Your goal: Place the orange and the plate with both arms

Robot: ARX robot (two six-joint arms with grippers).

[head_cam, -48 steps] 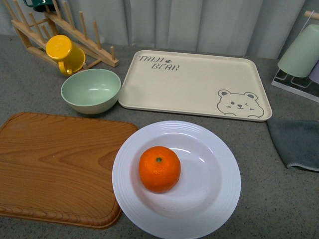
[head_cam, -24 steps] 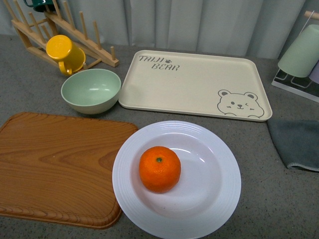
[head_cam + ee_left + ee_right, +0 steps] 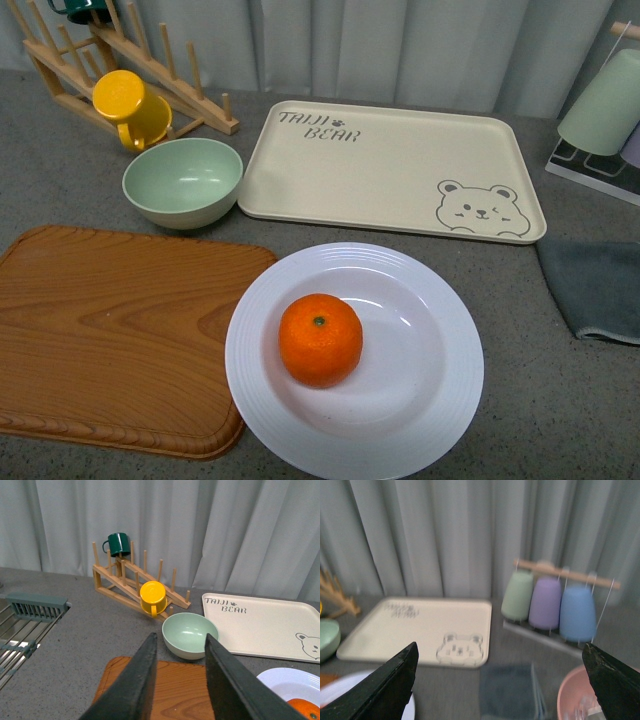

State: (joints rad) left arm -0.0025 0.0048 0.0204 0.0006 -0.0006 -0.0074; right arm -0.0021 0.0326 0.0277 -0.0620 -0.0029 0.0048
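Orange [image 3: 320, 339] rests in white plate [image 3: 440, 400]; likely firm, rolls easily. Plate looks slick, breakable, best pinched at rim. Left gripper [image 3: 181, 637] and right gripper [image 3: 500, 647] gape, empty.

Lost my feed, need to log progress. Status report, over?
Left pincer open, empty. Right pincer open, empty. Orange sits in the plate, ungripped. Plate's left rim overlaps the wooden board.

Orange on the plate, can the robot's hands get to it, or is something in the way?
Nothing visible is in the way. The orange lies uncovered in the white plate. The left gripper and right gripper are open and empty; the green bowl and wooden board lie beside the plate.
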